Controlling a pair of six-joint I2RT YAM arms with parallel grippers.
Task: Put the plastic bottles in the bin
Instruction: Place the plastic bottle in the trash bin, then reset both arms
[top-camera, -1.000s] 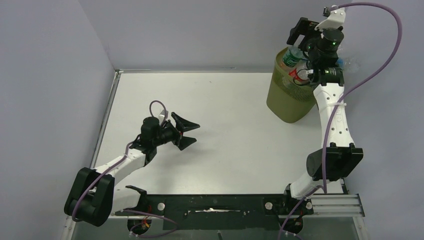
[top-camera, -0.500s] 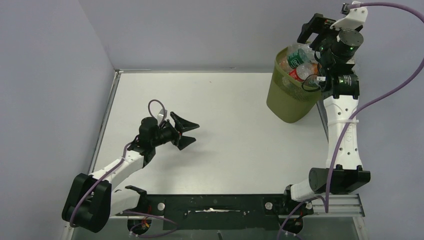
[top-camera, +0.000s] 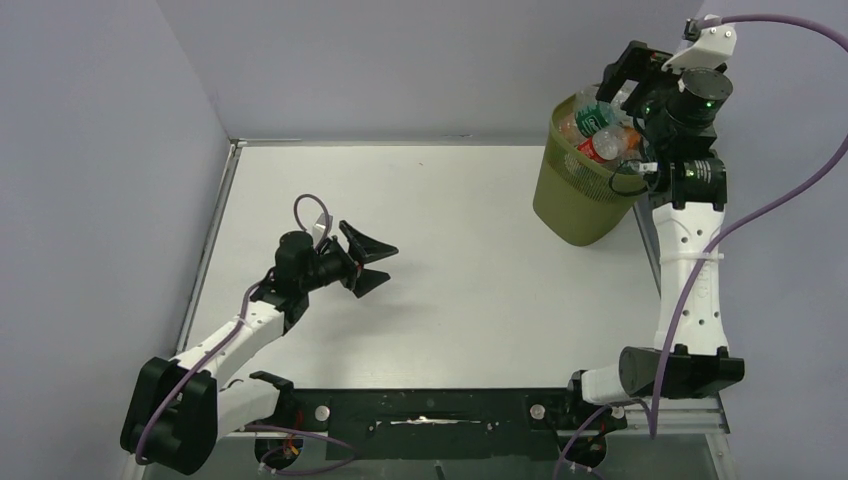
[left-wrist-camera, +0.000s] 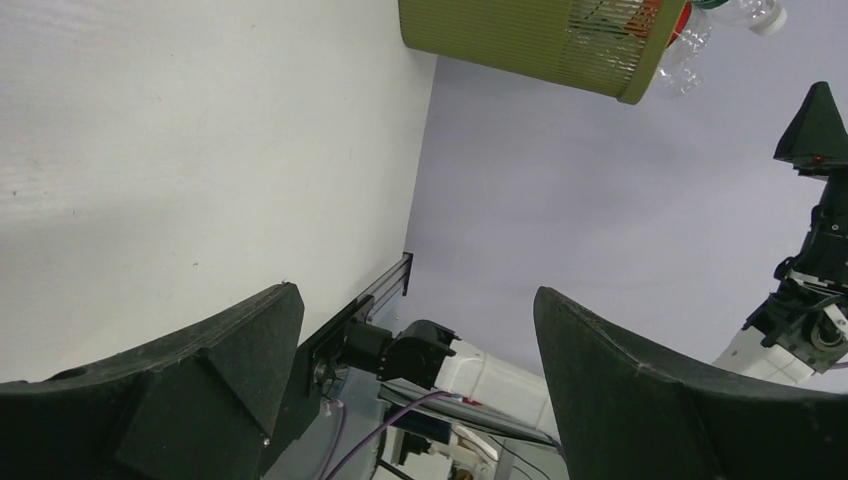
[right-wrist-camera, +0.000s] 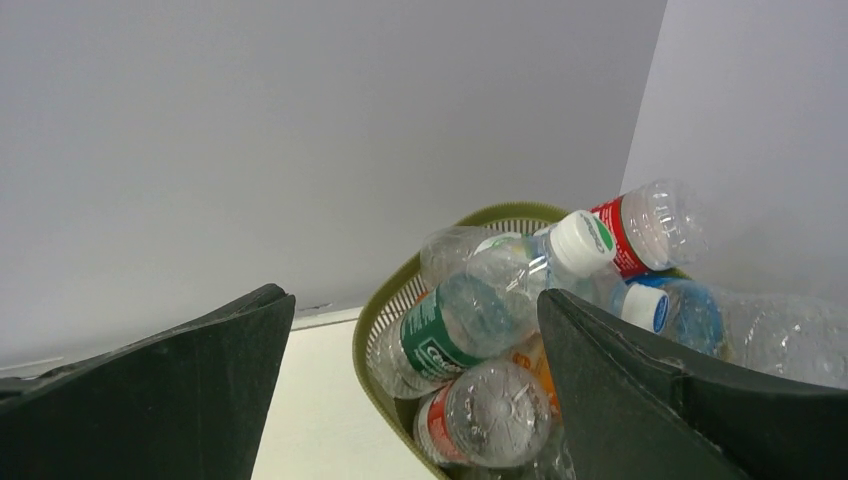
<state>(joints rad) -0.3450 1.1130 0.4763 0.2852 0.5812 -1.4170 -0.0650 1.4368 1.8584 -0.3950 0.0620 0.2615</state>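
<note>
**Bottles are piled in the bin**

Your right gripper (right-wrist-camera: 415, 296) hangs just above the bin (top-camera: 583, 200). Its jaws are wide apart with nothing in them. The bin stands at the far right corner of the tabletop (top-camera: 450, 210). The plastic bottles (top-camera: 603, 125) lie heaped inside it, right up to the rim. One at the back looks like it sticks out past the rim, but that is hard to see. Your left gripper (top-camera: 382, 264) is well above the left side of the tabletop. Its jaws are apart too, holding nothing.
</note>
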